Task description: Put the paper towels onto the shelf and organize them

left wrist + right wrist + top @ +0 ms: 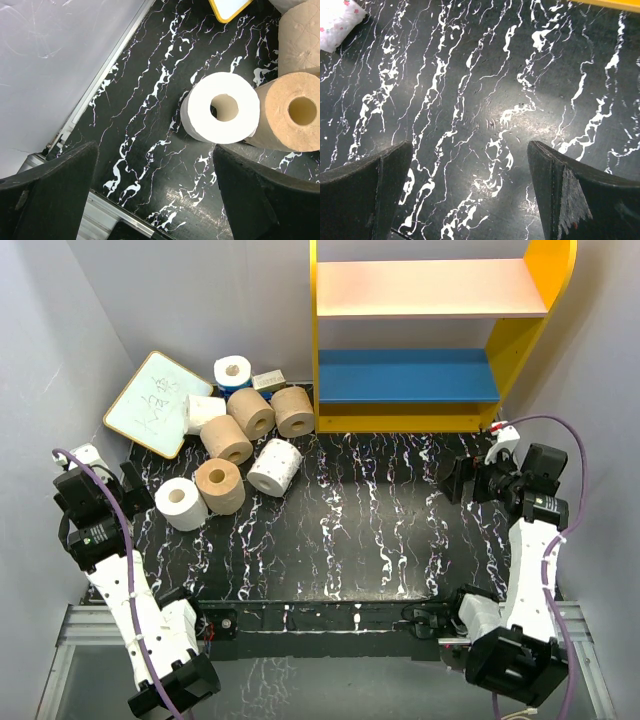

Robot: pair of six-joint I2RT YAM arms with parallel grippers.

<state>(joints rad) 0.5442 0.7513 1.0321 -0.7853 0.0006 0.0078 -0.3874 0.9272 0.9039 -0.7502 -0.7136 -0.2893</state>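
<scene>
Left gripper (155, 165) hangs wide open right by a white roll (200, 117). The paper towels (238, 440) sit bunched on the table (350, 540) at back left, the shelf (400, 422) stands just right of them, and the right gripper (470, 170) is spread open too.

I am working over a black counter (350, 540) veined with white like marble, and soft light is glinting off its glossy top. A plain pale grey left wall (45, 350), back wall (200, 290) and right wall (612, 380) are closing it in, and a metal rail (80, 625) is running along its near edge.
</scene>
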